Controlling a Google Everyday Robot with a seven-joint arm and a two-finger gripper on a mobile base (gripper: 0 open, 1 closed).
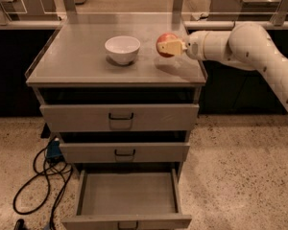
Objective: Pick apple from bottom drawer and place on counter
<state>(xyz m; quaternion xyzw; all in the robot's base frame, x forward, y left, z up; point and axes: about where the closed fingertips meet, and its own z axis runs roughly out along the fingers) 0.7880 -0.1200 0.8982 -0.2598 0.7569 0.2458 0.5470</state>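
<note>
Red-orange apple (166, 43) was pinched in my end effector (170, 46), held over the right side of the bench (77, 56), right of the white bowl (122, 49) and apart from it. Bottom drawer (126, 220) stood pulled out; top drawer (86, 117) and middle drawer (153, 152) were shut.
</note>
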